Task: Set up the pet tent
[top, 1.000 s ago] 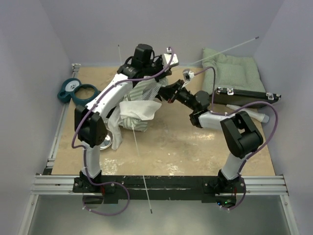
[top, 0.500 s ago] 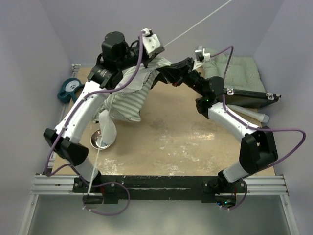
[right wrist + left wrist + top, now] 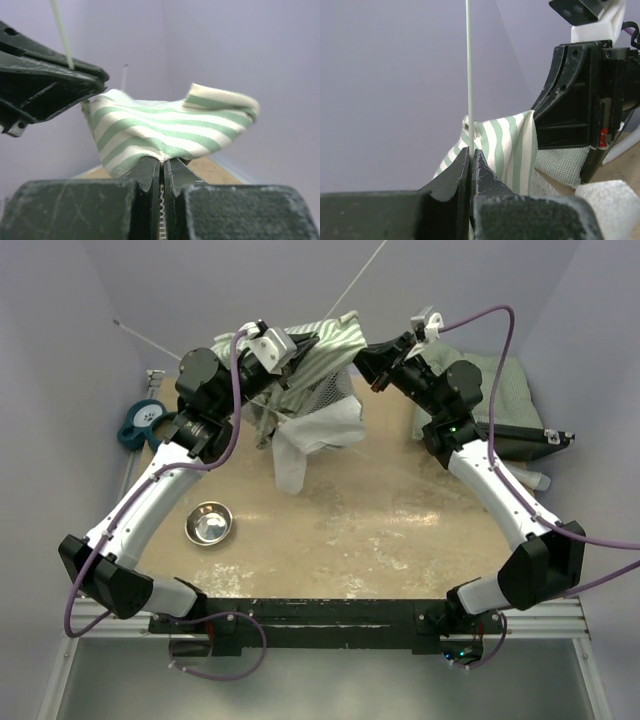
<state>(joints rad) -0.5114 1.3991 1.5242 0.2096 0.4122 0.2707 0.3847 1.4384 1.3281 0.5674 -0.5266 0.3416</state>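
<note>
The pet tent (image 3: 322, 355), pale green-and-white striped fabric with mesh and a hanging white flap (image 3: 300, 445), is held up in the air at the back of the table between both arms. My left gripper (image 3: 292, 352) is shut on a thin white tent pole (image 3: 469, 75) beside the striped fabric (image 3: 507, 145). My right gripper (image 3: 368, 358) is shut on the striped fabric's edge (image 3: 165, 132). Poles stick out up and to the back left (image 3: 150, 340) and back right (image 3: 365, 275).
A steel bowl (image 3: 209, 524) lies on the table's left. A teal pet dish (image 3: 142, 423) sits at the far left edge. The green quilted cushion (image 3: 500, 390) and a black case (image 3: 520, 440) lie at the back right. Purple walls surround the table.
Both arms have raised the tent higher and farther back; the fabric has left the table. The left arm has stretched out, uncovering the steel bowl. The poles have swung to new angles.
</note>
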